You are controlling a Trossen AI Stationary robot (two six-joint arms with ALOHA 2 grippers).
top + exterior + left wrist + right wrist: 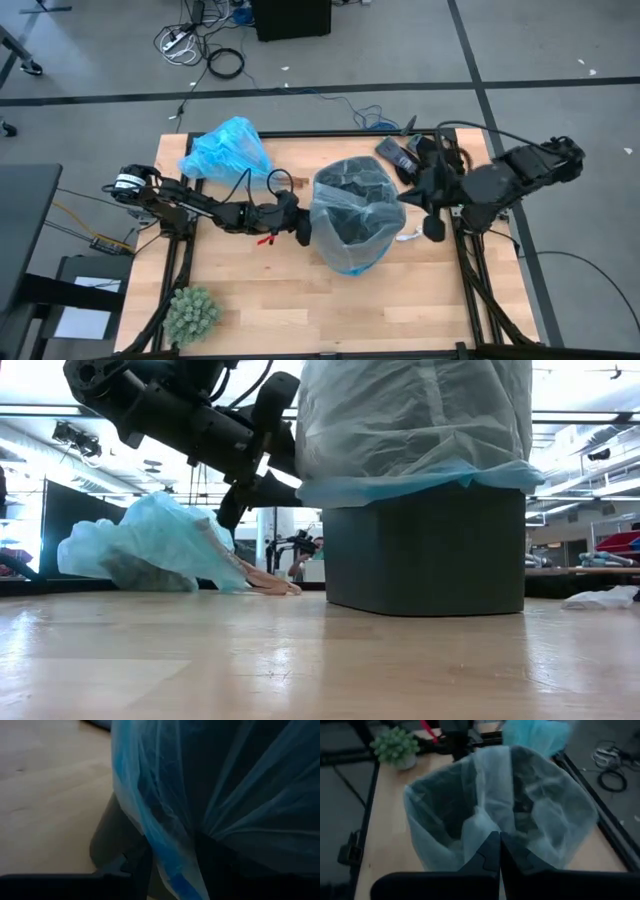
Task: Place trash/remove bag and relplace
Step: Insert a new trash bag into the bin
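**Left gripper at the liner's skirt, right gripper pressed together over the bin**

My left gripper point(303, 228) sat at the bin's 9 o'clock side, fingers partway apart w/ the pale grey-blue liner point(352, 222) right against them; can't tell if the plastic was actually pinched. In the left wrist view that liner's blue hem point(175, 872) hung just past my fingers, dark bin point(425, 550) wall behind it.

My right gripper point(432, 228) hovered at the bin's 3 o'clock edge, fingers point(490, 855) pressed together, holding nothing, tips pointing at the liner mouth.

The liner draped over the bin rim, skirt hanging partway down the outside. The bin stood approx. mid-table point(250, 300).

The bright sky-blue bag point(227, 150) lay bunched at 10 o'clock from the bin, well apart from it, near the table's far edge. A white scrap point(408, 237) lay just beside the bin at 3 o'clock. Green spiky plant ball point(191, 312) at 7 o'clock, near corner.
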